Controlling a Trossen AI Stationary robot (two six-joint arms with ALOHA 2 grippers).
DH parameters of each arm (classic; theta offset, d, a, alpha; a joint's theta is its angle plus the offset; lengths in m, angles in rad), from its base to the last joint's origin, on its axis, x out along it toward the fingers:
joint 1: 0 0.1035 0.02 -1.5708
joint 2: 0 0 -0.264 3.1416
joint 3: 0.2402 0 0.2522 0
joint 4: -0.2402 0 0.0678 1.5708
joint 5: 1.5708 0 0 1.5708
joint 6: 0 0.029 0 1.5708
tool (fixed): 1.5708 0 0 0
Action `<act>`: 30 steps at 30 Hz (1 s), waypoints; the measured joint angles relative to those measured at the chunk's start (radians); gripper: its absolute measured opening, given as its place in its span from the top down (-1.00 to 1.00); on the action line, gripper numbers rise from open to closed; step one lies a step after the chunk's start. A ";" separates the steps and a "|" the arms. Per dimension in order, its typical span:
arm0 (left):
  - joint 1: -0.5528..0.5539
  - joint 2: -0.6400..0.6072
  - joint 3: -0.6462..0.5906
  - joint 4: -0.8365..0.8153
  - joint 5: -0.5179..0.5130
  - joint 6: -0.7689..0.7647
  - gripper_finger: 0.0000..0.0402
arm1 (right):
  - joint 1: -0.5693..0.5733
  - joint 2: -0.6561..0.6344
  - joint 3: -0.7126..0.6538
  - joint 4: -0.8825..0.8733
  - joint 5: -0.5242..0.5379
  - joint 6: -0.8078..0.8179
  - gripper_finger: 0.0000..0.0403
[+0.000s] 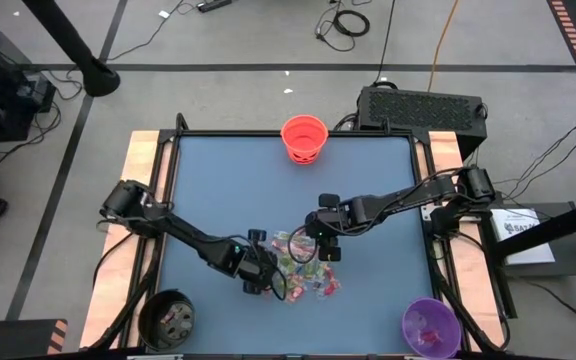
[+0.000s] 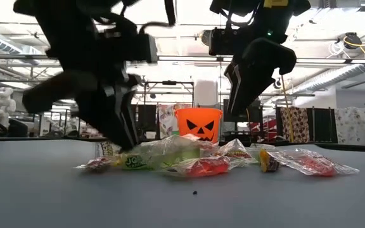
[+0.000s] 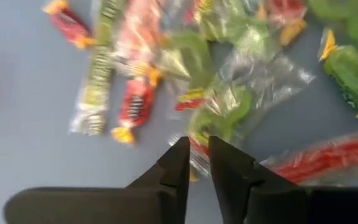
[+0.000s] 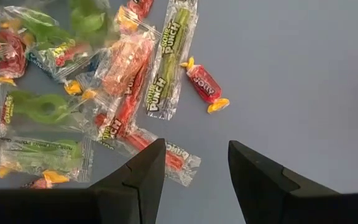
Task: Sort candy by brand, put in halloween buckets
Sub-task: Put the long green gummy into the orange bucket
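Observation:
The candy (image 1: 305,268) lies in a loose pile of clear, red and green wrappers on the blue table, near the middle. My left gripper (image 3: 198,149) is down at the pile's left edge (image 2: 129,144), its fingers almost together above the sweets. My right gripper (image 4: 194,163) hangs open above the pile's far right side (image 1: 326,246), clear of the sweets (image 2: 241,95). The halloween buckets stand apart: orange (image 1: 304,138) at the far edge, black (image 1: 166,318) at the near left corner, purple (image 1: 430,326) at the near right. My left gripper has a small gap between its two fingertips, at the pile's left edge. The fingers slant down from the table's left. The sweets of the pile lie on the table; whether any wrapper is caught, and by which part, cannot be told.
The black bucket and the purple bucket each hold a few sweets. A red sweet (image 4: 205,87) lies alone beside the pile. Bare blue table (image 1: 228,190) spreads between the pile and the orange bucket. Wooden strips edge the table on both sides.

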 joint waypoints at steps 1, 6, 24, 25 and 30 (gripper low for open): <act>0.000 -0.017 0.000 -0.010 -0.006 0.000 0.71 | 0.000 0.000 0.000 0.001 0.000 0.000 0.17; 0.011 -0.047 0.000 -0.018 -0.010 0.029 0.82 | 0.001 0.000 0.000 0.058 -0.002 0.003 0.17; 0.284 -0.027 0.002 0.088 0.148 0.167 0.39 | 0.000 -0.001 0.000 -0.074 -0.048 0.030 0.17; 0.293 -0.020 0.002 0.102 0.182 0.183 0.35 | 0.000 -0.001 0.000 -0.077 -0.048 0.030 0.17; 0.317 0.026 0.002 0.180 0.298 0.275 0.19 | 0.000 0.000 0.000 -0.084 -0.048 0.038 0.17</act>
